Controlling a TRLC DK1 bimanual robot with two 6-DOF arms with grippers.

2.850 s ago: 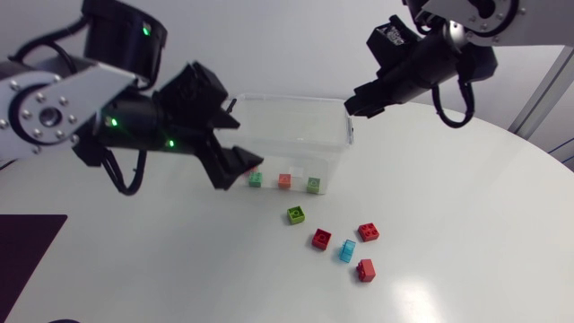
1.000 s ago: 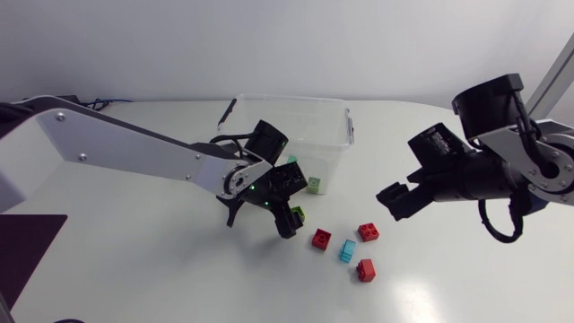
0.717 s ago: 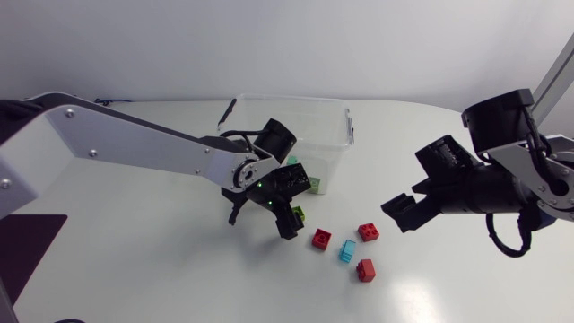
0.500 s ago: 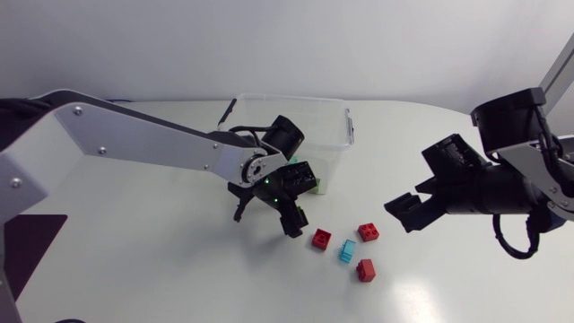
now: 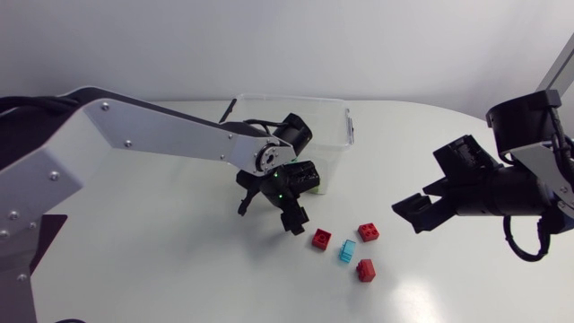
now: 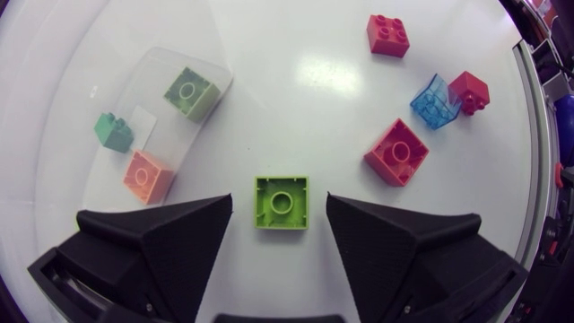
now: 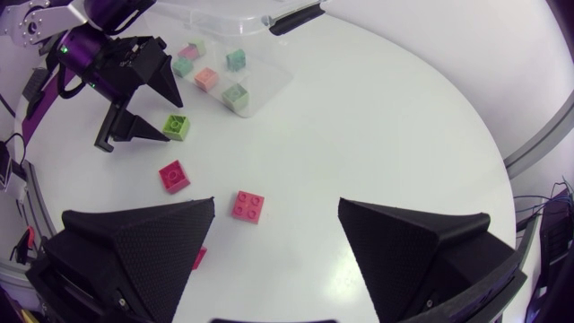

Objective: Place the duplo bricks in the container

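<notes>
Straddling one green brick (image 6: pixel 282 202) (likely light, rigid, slick plastic) with my left claw (image 6: pixel 280 206) spread open; best pinched across flat sides.

The table (image 5: pixel 161 260) is glossy, the container (image 5: pixel 334 135) clear smooth plastic, the lime brick (image 6: pixel 282 202) shiny plastic, the left gripper (image 6: pixel 279 205)'s fingers (image 6: pixel 395 242) grainy matt.

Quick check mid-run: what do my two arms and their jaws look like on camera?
Left arm: flat silver-grey links, black joints, a green light at the wrist, black cables. Right arm: silver-grey link, bulky black joint housings, a looping black cable. Both end in matte black, broad wedge-shaped jaws with a finely textured face.
</notes>
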